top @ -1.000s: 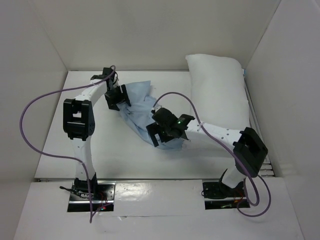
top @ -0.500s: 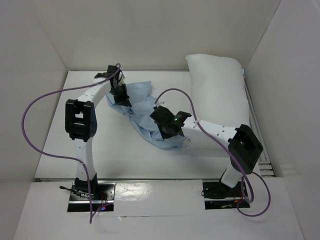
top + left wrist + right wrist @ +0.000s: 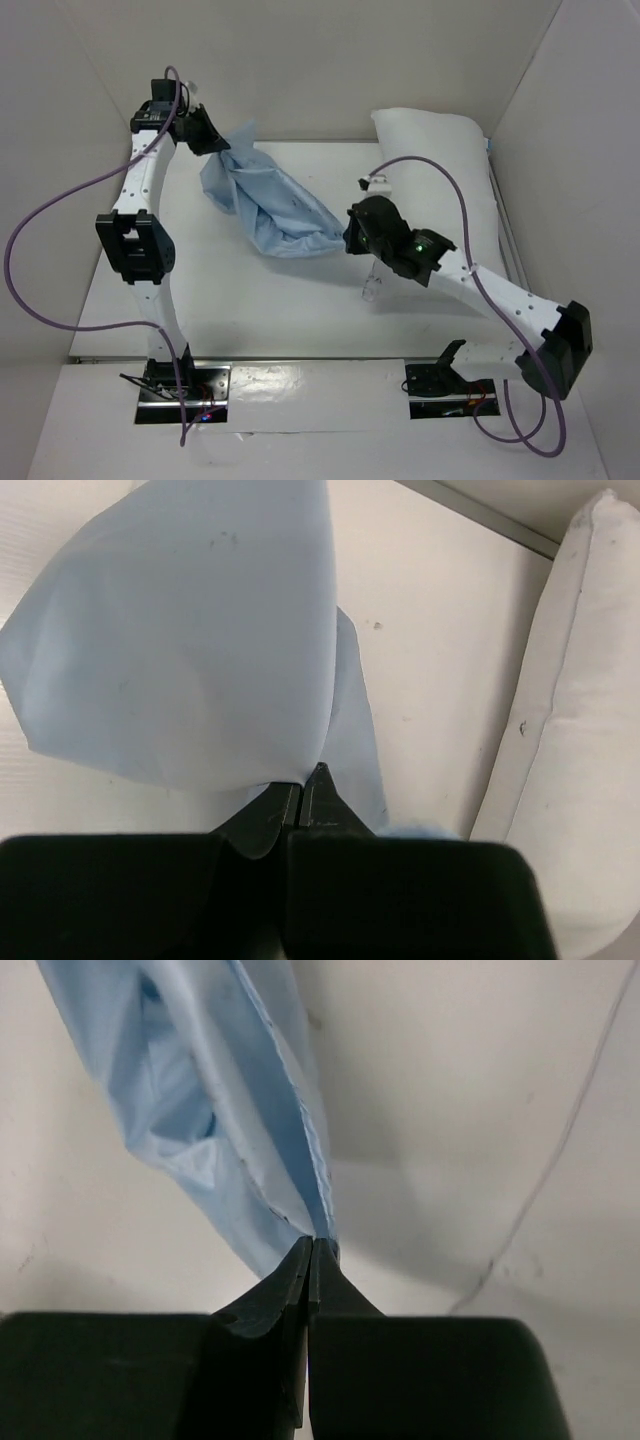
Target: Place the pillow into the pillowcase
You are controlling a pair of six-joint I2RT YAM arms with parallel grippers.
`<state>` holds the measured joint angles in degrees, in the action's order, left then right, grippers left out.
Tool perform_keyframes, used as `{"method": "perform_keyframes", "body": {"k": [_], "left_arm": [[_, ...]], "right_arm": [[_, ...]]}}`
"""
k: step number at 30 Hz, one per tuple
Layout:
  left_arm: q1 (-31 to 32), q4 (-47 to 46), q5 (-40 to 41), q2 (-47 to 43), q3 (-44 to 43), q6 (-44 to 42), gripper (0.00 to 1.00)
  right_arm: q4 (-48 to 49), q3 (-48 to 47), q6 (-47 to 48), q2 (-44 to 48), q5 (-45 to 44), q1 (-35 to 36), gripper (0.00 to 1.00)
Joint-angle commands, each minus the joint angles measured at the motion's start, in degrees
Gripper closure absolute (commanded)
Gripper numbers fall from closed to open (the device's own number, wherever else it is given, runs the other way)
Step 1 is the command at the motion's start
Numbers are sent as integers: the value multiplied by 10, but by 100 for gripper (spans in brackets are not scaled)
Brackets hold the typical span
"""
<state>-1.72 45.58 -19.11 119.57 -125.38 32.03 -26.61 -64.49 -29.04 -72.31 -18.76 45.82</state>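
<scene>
Seen from above, the pillowcase (image 3: 270, 205) is drawn out as a slanting band over the table (image 3: 230, 300), between the two arms. The left gripper (image 3: 205, 135) holds its far end up near the back wall. The right gripper (image 3: 350, 235) holds the near end, just beside the pillow (image 3: 440, 170). The pillow lies along the right wall, entirely outside the blue cloth. Gripping opposite ends probably serves to pull the limp sack straight, so that its opening can be found and turned toward the pillow.

In the left wrist view, the jaws are clenched on a pinch of the pillowcase (image 3: 190, 650), which fans out broad and smooth from the tips. The pillow (image 3: 580, 730) fills the right edge, well apart from that grip.

In the right wrist view, the jaws are pressed together on a stitched edge of the pillowcase (image 3: 220, 1110). Beyond the tips the layers part a little, with a shadowed hollow between them. This looks like the mouth of the sack, which would explain a grip on a single hem here.
</scene>
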Motion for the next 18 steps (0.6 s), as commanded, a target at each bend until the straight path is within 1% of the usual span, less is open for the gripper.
{"method": "perform_keyframes", "body": {"k": [1,2,3,4,5,6,7,8,9,10,11,12,13,15,16,17,18], "left_arm": [[-7,9,-15,9,-10,8,100],[-13,9,-15,15,-4,8,100],[-13,9,-22,23,-4,8,100],[-13,9,-29,23,2,3,100],[-13,9,-29,29,8,3,100],[-13,9,-29,29,8,3,100],[-8,9,-23,29,16,-2,100],[-7,9,-23,29,25,-2,100],[-7,4,-23,29,25,-2,100],[-7,4,-17,29,33,-9,100],[-7,4,-17,23,40,-9,100],[-7,4,-17,23,40,-16,96],[-7,4,-17,23,46,-16,94],[-7,4,-17,18,52,-21,94],[-2,4,-17,11,59,-21,93],[-2,4,-17,11,59,-28,95],[-2,4,-17,5,65,-28,98]], "right_arm": [[12,95,-80,35,43,18,100],[22,136,-81,35,80,33,100],[35,150,-75,40,98,66,100],[34,150,-58,31,105,79,91],[19,133,-50,12,82,88,65],[-4,115,-28,4,61,95,16],[-5,98,-13,-2,40,95,4],[1,82,3,-7,21,95,0],[13,49,22,-22,-8,95,0],[50,31,63,-35,-8,89,0],[66,11,80,-54,-8,82,0],[77,-43,94,-77,-2,76,0],[86,-76,105,-138,9,63,0],[91,-146,136,-206,27,58,0],[91,-213,144,-272,38,58,0],[96,-243,158,-302,47,58,0],[96,-301,159,-331,61,52,0]]}}
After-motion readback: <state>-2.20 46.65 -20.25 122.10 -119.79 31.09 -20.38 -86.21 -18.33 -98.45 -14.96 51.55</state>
